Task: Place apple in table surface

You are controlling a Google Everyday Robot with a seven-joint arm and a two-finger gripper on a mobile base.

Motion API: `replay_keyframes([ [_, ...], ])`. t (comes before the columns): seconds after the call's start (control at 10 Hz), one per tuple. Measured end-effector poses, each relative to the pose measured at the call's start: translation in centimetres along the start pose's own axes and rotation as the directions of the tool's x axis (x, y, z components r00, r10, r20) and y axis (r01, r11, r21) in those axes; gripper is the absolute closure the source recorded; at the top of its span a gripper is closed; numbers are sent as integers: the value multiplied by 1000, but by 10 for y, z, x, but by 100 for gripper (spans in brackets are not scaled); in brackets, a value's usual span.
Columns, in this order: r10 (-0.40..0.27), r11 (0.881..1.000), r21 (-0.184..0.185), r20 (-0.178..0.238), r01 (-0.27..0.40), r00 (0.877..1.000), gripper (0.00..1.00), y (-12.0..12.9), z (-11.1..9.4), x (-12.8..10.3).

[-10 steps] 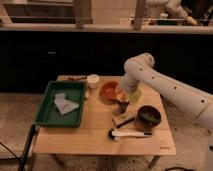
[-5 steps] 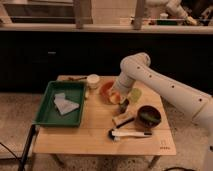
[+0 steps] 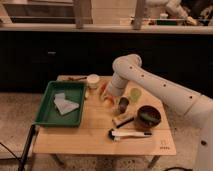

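Observation:
The apple (image 3: 109, 100), orange-red with a yellowish patch, sits at the tip of my gripper (image 3: 110, 98), which is shut on it well above the table surface (image 3: 90, 137). The white arm comes in from the right and bends down over the middle of the table. The gripper is beside the green tray's right edge. Behind it the orange bowl (image 3: 103, 88) is partly hidden by the arm.
A green tray (image 3: 47, 117) with a pale cloth lies at the left. A white cup (image 3: 93, 80) stands at the back. A small green cup (image 3: 135, 93), a dark can (image 3: 123, 104), a dark bowl (image 3: 148, 116) and a brush (image 3: 127, 134) lie to the right and front.
My gripper has moved left with the apple, from beside the green cup to over the orange bowl's front edge. The green cup and dark can now show.

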Motion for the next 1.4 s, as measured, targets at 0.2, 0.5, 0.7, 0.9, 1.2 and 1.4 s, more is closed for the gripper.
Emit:
replay_keyframes([
  [0.2, -44, 999, -22, 33, 45, 999, 99, -6, 12, -10],
  [0.5, -90, 994, -52, 77, 95, 993, 99, -16, 32, -22],
  [0.7, -114, 990, -68, 115, 122, 987, 99, -19, 49, -27],
  [0.9, -139, 985, -82, 149, 152, 979, 99, -26, 64, -33],
  [1.2, -165, 975, -116, 195, 189, 967, 99, -35, 91, -40],
  [1.4, -166, 971, -135, 210, 197, 963, 99, -34, 101, -41],
])
